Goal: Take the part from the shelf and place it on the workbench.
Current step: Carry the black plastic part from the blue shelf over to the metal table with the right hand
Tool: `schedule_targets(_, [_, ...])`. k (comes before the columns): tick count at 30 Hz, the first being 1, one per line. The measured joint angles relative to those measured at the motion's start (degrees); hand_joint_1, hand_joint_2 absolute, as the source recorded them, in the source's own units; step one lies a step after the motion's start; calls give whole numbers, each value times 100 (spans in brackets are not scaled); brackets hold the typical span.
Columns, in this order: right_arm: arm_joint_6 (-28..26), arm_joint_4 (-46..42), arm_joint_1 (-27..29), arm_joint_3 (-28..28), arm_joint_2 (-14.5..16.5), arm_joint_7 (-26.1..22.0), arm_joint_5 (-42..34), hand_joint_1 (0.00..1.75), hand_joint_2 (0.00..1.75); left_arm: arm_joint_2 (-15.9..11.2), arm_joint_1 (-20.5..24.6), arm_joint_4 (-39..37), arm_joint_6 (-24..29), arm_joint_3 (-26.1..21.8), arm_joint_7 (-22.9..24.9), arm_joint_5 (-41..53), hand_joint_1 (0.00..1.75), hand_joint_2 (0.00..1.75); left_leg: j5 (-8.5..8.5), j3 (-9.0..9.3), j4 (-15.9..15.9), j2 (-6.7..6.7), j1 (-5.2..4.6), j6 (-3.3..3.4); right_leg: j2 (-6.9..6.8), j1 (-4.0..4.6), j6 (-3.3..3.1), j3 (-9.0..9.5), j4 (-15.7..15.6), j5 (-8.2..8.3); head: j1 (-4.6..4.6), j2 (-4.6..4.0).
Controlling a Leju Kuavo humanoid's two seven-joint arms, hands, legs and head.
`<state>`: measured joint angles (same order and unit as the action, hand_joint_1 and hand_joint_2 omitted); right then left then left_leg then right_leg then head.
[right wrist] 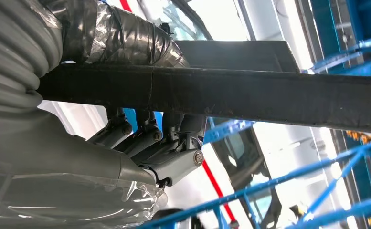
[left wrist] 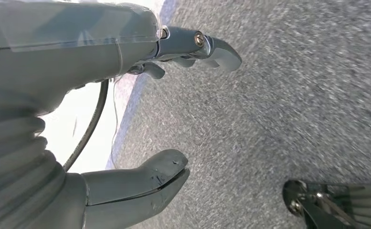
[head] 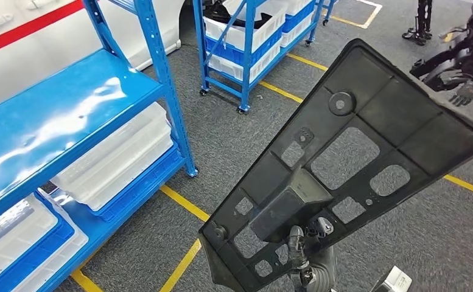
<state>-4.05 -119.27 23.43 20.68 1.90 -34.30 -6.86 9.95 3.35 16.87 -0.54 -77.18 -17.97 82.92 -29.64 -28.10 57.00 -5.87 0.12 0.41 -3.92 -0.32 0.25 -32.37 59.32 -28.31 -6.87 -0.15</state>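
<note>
The part (head: 349, 158), a large flat black plastic panel with cut-out windows and a raised block near its lower end, is held up in the air over the grey carpeted floor (head: 246, 134), tilted so its wide end points up and away from the robot. The right hand (head: 304, 252) grasps it at the narrow lower end; in the head view dark fingers (head: 296, 240) show through the panel's openings. In the right wrist view the panel's edge (right wrist: 269, 98) runs across the picture as a dark bar, with the thumb wrapped over one face and the fingers (right wrist: 145, 138) pressed against the other. The left hand (left wrist: 126, 114) hangs above the floor, holding nothing, thumb and fingers apart. A blue shelf (head: 69, 115) with white bins (head: 118, 161) stands to the robot's left, well apart from the part
</note>
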Motion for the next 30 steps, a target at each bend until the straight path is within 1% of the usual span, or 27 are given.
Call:
schedule_targets(1, [-1,-1,18,-4,0,-1,1,175,175,3,7,2,-2,0,0,-4,0,175,-6,9,1,-52,5,-24,73,2,-35,-17,-5,13,1,0])
schedule_targets(2, [-2,-2,38,-8,0,-1,4,175,175,5,12,4,-4,0,1,-8,0,175,-39,8,23,-42,19,-52,129,0,-70,-27,-18,29,0,0])
schedule_targets(3, [-4,-3,53,-11,1,-3,10,175,175,9,11,7,-9,0,1,-11,0,175,-121,-22,104,37,34,-76,192,-11,-107,-35,-33,46,1,0])
schedule_targets(5, [-7,-2,73,-17,2,-5,31,175,175,17,-4,9,-28,-3,1,-13,0,175,-459,-247,614,323,58,-104,308,-29,-169,-53,-54,79,1,0])
schedule_targets(7, [1,7,86,-24,3,-5,47,175,175,23,-23,9,-54,-11,1,-17,0,175,-803,-612,1394,497,58,-107,441,-22,-196,-74,-53,94,1,0])
schedule_targets(8, [9,13,101,-30,3,-8,47,175,175,24,-30,9,-64,-18,2,-20,0,175,-847,-734,1642,523,57,-105,515,-16,-200,-76,-48,98,1,0])
schedule_targets(9, [19,18,119,-39,3,-13,39,175,175,24,-37,9,-73,-26,3,-24,0,175,-764,-758,1673,537,57,-97,594,-13,-201,-74,-40,99,1,0])
schedule_targets(10, [26,21,138,-50,3,-20,28,175,175,24,-40,9,-78,-33,4,-26,0,175,-579,-680,1477,556,58,-85,673,-12,-200,-69,-27,98,1,0])
schedule_targets(11, [32,24,157,-60,3,-34,17,175,175,23,-43,9,-79,-40,4,-28,0,175,-337,-529,1115,622,63,-70,753,-14,-196,-67,-10,96,1,0])
schedule_targets(12, [36,23,171,-68,3,-50,10,175,175,23,-45,10,-80,-45,4,-30,0,175,-155,-372,737,764,70,-53,825,-11,-183,-74,13,93,0,0])
schedule_targets(13, [40,23,180,-74,3,-66,7,175,175,23,-43,10,-80,-48,1,-30,0,175,-47,-251,425,902,80,-40,897,-10,-160,-98,41,92,0,0])
schedule_targets(14, [45,23,188,-78,3,-79,6,175,175,24,-42,11,-80,-49,-1,-30,0,175,-7,-185,239,1014,80,-30,959,-16,-126,-128,61,100,-1,0])
schedule_targets(15, [53,23,198,-83,3,-87,4,175,175,25,-37,11,-81,-50,-3,-30,0,175,-27,-167,178,1063,74,-16,1025,-22,-83,-159,69,115,-1,0])
schedule_targets(16, [61,23,211,-87,3,-91,1,175,175,27,-31,11,-83,-50,-5,-30,0,175,-19,-157,145,1016,68,6,1097,-32,-39,-189,66,138,-1,0])
schedule_targets(17, [68,23,227,-92,3,-93,-3,175,175,30,-26,11,-84,-51,-4,-29,0,175,5,-149,128,940,67,43,1079,-39,-4,-208,75,144,0,0])
schedule_targets(18, [74,23,239,-98,3,-93,-8,175,175,32,-22,11,-85,-51,-4,-28,0,175,30,-138,102,863,72,88,978,-31,22,-243,126,106,-2,0])
schedule_targets(19, [79,23,244,-101,3,-93,-10,175,175,35,-25,12,-86,-52,-4,-28,0,175,55,-133,73,781,77,129,821,-22,44,-318,276,0,-2,0])
schedule_targets(20, [86,23,245,-104,3,-93,-14,175,175,37,-32,14,-86,-52,-4,-28,0,175,69,-136,57,699,74,160,635,-18,60,-433,533,-167,-2,0])
schedule_targets(21, [100,25,243,-107,3,-92,-24,175,175,36,-42,17,-86,-52,-4,-27,0,175,72,-145,54,619,62,175,513,-19,79,-592,873,-362,-3,0])
schedule_targets(22, [118,30,243,-108,3,-91,-36,175,175,35,-53,21,-86,-52,-4,-26,0,175,71,-156,56,533,50,182,462,-30,97,-756,1234,-534,-1,0])
schedule_targets(23, [138,37,244,-110,2,-88,-51,175,175,34,-60,25,-86,-53,-4,-24,0,175,70,-163,58,449,42,184,442,-41,108,-868,1498,-625,-2,0])
schedule_targets(24, [156,47,244,-111,2,-84,-68,175,175,34,-60,27,-87,-54,-4,-21,0,175,67,-166,60,363,36,182,426,-47,113,-880,1570,-606,-2,0])
schedule_targets(25, [169,59,243,-112,1,-79,-79,175,175,34,-54,28,-89,-54,-4,-20,0,175,63,-163,60,288,32,177,403,-48,108,-775,1416,-485,-2,0])
schedule_targets(27, [184,85,239,-112,-3,-74,-96,175,175,38,-39,28,-92,-55,-4,-19,0,175,46,-138,60,159,29,158,216,-20,58,-306,614,-142,-2,0])
schedule_targets(28, [187,98,232,-112,-5,-73,-99,175,175,40,-35,28,-93,-55,-4,-19,0,175,32,-125,63,108,20,138,107,13,21,-114,264,-40,-2,0])
schedule_targets(29, [188,110,226,-112,-7,-73,-103,175,175,43,-33,28,-93,-55,-4,-20,0,175,21,-115,65,59,12,116,25,47,-15,2,38,6,-1,0])
schedule_targets(30, [189,120,222,-112,-9,-73,-106,175,175,46,-30,28,-93,-55,-3,-22,0,175,13,-107,63,11,7,92,3,77,-42,20,-32,-4,-1,0])
